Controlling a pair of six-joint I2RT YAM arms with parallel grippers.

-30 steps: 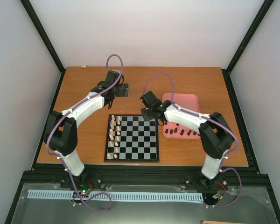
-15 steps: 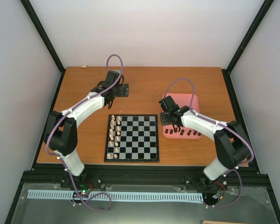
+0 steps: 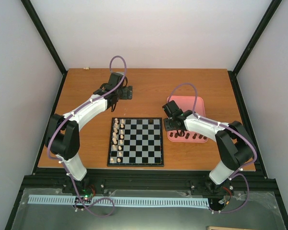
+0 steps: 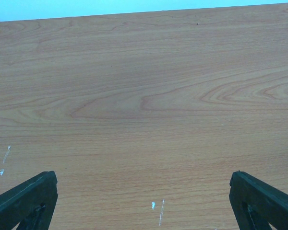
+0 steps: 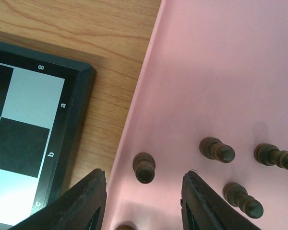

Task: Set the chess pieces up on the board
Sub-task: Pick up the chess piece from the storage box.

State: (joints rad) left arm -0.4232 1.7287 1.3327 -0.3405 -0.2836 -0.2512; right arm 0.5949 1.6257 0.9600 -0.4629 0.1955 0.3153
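Relocation from board [image 3: 136,142] corner to pink tray [image 5: 221,72]: right gripper [image 5: 142,184] unclenched, empty, straddling one dark pawn [image 5: 144,167]; left gripper [image 4: 144,201] splayed over table [image 4: 144,96]. Signals next pickup, remaining chess pieces [image 3: 187,136] lying in tray.

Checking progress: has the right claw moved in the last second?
Yes. The right claw went from the board's far-right corner rightward to the pink tray.

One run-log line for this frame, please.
stage: pick from pink tray | right fingers: open, dark pawn between tips, untouched | left fingers: open over table | board: pale pieces on left files
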